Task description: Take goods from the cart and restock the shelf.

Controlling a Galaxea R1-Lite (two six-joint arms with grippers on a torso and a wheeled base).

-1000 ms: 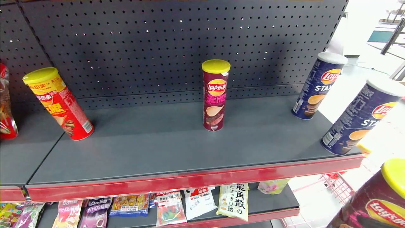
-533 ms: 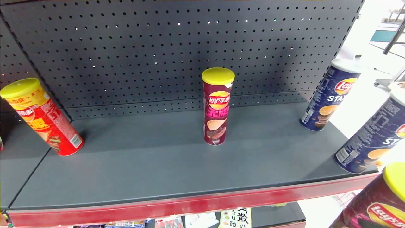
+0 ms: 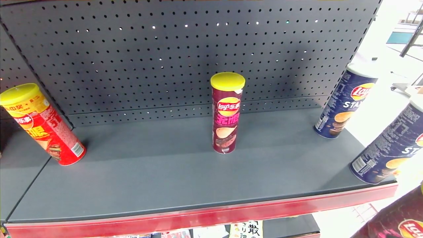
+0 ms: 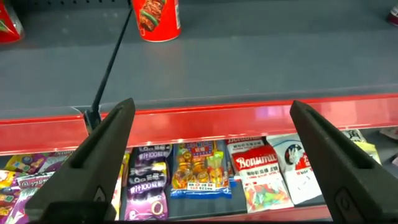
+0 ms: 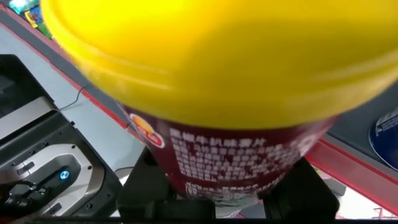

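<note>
A grey shelf with a red front lip carries several upright chip cans. A red can stands at the left, a maroon can with a yellow lid in the middle, and two blue cans at the right end. My right gripper is shut on another maroon can, whose yellow lid looms close in the right wrist view. That held can shows at the head view's lower right corner, below the shelf lip. My left gripper hangs open in front of the red lip, with nothing between its fingers.
A perforated back panel closes the shelf behind the cans. Wide bare stretches lie between the red can and the middle can, and between the middle can and the blue ones. Snack bags lie on the shelf below.
The head camera has tilted up, so the shelf sits lower in the picture. The held maroon can has sunk toward the lower right corner, its yellow lid leaving the picture.
</note>
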